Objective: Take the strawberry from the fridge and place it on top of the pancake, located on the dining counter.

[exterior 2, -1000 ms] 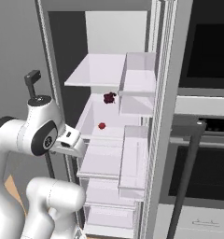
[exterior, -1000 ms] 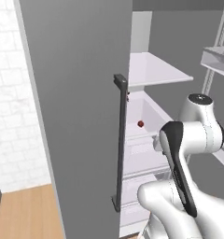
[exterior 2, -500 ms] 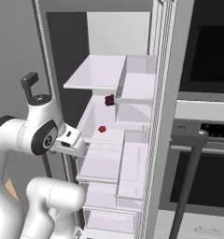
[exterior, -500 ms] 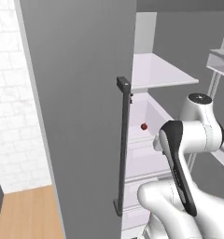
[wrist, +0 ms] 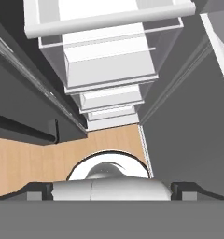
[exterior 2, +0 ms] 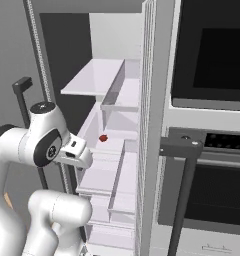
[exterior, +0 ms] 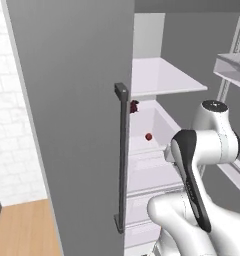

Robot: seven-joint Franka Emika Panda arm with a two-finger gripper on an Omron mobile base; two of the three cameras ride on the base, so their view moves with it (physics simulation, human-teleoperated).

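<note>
Tool spread cannot be told; strawberry is seen on open fridge shelf, maroon lump behind.

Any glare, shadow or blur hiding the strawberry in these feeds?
Left base view: flat, even light, sharp; strawberry is clear on the white shelf, fridge door has no glare. Right base view: equally crisp, strawberry unshadowed. Hand view: sharp, looks down past the drawers to the wood floor.

arm bent, hand pointing down
</note>
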